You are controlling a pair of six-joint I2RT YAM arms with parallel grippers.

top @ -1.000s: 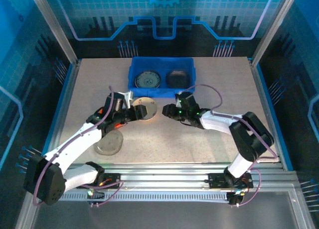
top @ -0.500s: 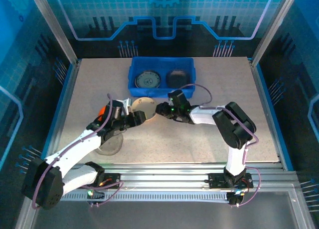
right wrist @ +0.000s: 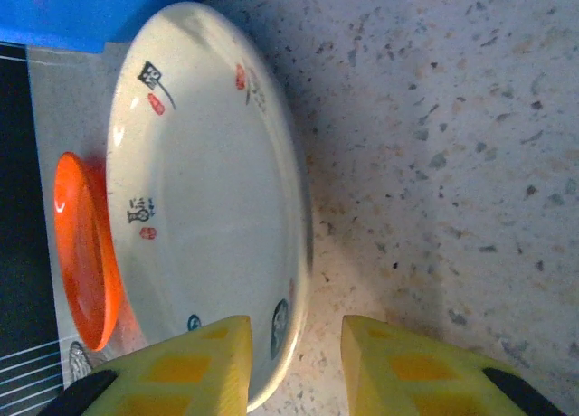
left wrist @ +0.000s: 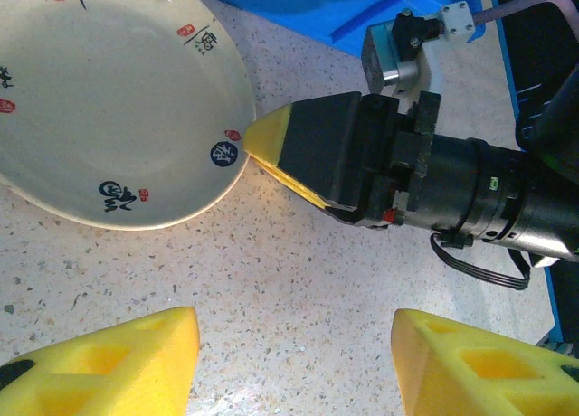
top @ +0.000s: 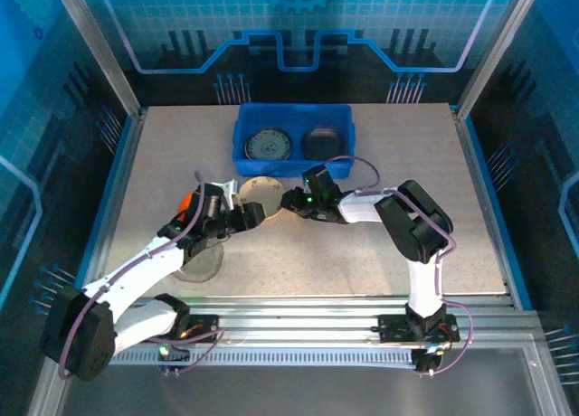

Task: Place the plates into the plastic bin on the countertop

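A cream plate (top: pixel 261 197) with small marks lies on the countertop (top: pixel 380 253), just in front of the blue plastic bin (top: pixel 291 165). My right gripper (top: pixel 288 201) is at its right rim. In the right wrist view the fingers (right wrist: pixel 172 371) straddle that rim (right wrist: pixel 294 280), open, with a gap on the outer side. My left gripper (left wrist: pixel 294 362) is open over bare counter near the plate (left wrist: pixel 109 118), holding nothing. A blue-patterned plate (top: pixel 269 146) and a black plate (top: pixel 321 142) lie in the bin. An orange-red plate (right wrist: pixel 86 253) lies beyond the cream one.
A clear glass plate (top: pixel 199 260) sits under my left arm near the front left. The bin's front wall (left wrist: pixel 344 18) is close behind the cream plate. A blue and metal frame (top: pixel 484 190) edges the counter.
My right gripper has moved left to the cream plate's rim and its arm has folded in. My left gripper has barely moved.
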